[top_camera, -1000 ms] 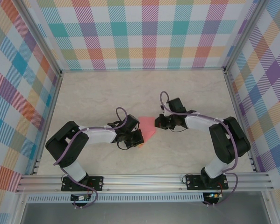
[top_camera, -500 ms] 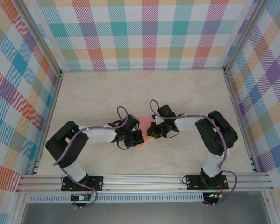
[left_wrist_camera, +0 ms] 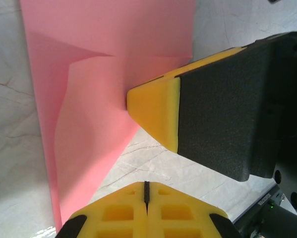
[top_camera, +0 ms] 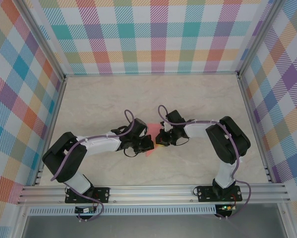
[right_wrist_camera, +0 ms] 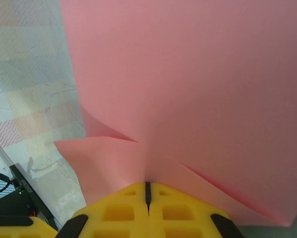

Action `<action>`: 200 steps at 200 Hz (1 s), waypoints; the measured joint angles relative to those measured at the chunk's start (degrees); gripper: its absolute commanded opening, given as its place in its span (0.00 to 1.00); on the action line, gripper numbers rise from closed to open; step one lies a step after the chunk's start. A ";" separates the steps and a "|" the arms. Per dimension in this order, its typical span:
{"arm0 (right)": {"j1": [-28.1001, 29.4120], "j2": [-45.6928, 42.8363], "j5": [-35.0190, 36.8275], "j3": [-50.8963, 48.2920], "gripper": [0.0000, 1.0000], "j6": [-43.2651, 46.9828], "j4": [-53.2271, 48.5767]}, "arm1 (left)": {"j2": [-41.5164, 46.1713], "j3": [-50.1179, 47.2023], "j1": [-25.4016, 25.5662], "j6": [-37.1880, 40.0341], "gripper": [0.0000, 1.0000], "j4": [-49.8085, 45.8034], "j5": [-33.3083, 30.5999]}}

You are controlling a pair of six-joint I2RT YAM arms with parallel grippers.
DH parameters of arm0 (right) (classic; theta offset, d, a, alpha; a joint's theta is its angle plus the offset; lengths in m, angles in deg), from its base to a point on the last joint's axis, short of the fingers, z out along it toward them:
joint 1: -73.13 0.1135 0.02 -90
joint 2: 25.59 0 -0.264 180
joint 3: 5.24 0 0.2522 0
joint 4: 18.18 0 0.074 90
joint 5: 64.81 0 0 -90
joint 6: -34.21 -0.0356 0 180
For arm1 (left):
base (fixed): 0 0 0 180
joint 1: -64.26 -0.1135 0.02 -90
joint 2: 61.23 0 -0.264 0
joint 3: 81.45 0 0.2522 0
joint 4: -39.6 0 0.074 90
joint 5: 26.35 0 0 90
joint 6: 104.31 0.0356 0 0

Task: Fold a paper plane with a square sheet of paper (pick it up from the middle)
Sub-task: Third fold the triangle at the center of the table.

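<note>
Top view: the right claw has swung left to meet the left claw at the square sheet of paper, mid-desk; a two-armed fold looks imminent.

Left wrist view: one pink sheet, creased, lies partly folded; the left claw is pressed together beside it.

Right wrist view: the right claw pinches the sheet's puckered edge. Two claws, one sheet.
</note>
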 measured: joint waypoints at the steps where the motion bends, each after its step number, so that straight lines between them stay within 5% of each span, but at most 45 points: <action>1: 0.00 0.02 -0.02 0.02 0.00 0.00 -0.02 | 0.00 -0.07 0.00 -0.04 0.00 0.09 0.04; 200: -0.04 0.83 -0.55 0.94 0.00 0.24 -0.70 | -1.29 -5.86 0.04 -3.26 0.00 3.67 -0.28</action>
